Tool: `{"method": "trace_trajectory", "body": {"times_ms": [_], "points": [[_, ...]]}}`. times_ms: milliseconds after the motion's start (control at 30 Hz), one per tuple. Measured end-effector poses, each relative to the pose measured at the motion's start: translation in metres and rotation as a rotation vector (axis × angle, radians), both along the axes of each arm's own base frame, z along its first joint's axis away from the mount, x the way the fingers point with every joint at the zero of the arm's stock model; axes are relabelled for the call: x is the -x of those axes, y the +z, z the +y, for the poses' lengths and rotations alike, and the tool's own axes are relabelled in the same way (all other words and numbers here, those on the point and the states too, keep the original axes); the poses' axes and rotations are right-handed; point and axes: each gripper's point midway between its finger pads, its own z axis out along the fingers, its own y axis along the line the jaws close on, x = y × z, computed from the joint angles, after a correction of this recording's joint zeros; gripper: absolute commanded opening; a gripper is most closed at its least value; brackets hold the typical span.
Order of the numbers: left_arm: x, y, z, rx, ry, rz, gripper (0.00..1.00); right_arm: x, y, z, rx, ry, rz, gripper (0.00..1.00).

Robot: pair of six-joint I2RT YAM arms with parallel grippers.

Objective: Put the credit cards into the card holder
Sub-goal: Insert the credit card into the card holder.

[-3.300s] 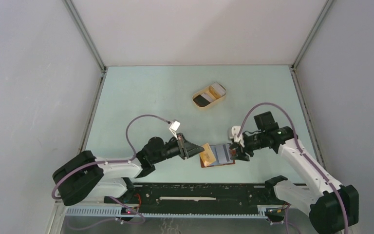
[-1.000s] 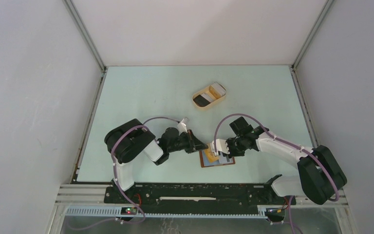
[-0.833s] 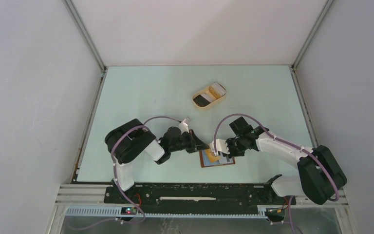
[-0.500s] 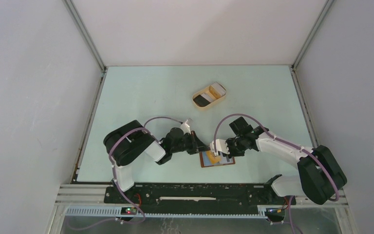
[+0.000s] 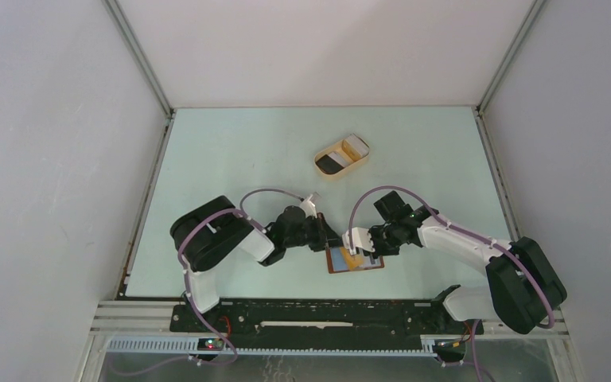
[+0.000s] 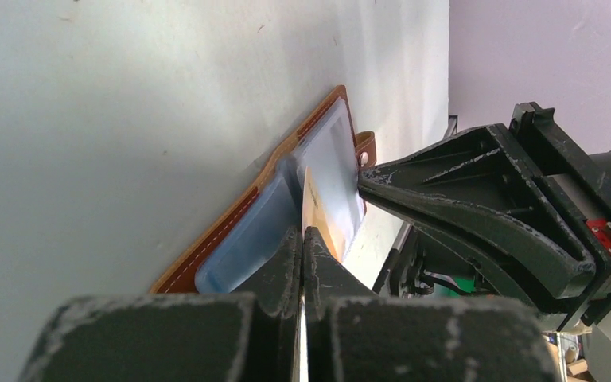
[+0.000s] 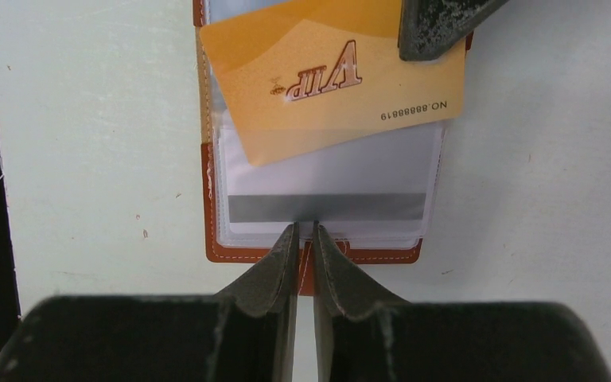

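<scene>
Card-loading at the table's near edge: my L gripper (image 6: 303, 237) is clenched on an orange card (image 7: 326, 87), pinching it by one corner. The card shows edge-on in the L wrist view and face-on, "VIP" lettering up, in the R wrist view. It lies across the open wallet (image 5: 362, 263), one corner reaching over a clear pocket. Whether that corner is inside the pocket or just on top, I can't tell. The wallet lies open on the table (image 5: 231, 159) btwn my two arms, near the bases, leather side down, clear pockets up. A pale card (image 7: 326, 208) w/ a grey band shows through the pocket nearest my R gripper (image 7: 305, 232). That gripper sits at the wallet's edge, tips on the pocket rim right above the small tab, jaws nearly together w/ a thin gap. Whether they pinch anything or only press down, I can't tell. The two grippers face each other across the wallet, close but apart. Well beyond, toward the far side of the table, an oval tray (image 5: 319, 162) holds a black card (image 5: 332, 162) and a white card (image 5: 356, 146) side by side, w/ neither arm near them.
</scene>
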Motion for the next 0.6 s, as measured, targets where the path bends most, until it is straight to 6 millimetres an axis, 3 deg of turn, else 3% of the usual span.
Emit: {"method": "trace_trajectory", "body": {"times_ms": [600], "points": [[-0.0017,-0.0046,-0.0052,-0.043,-0.012,0.047,0.00,0.0032,0.0005,0.0041,0.004,0.020,-0.006,0.21]]}}
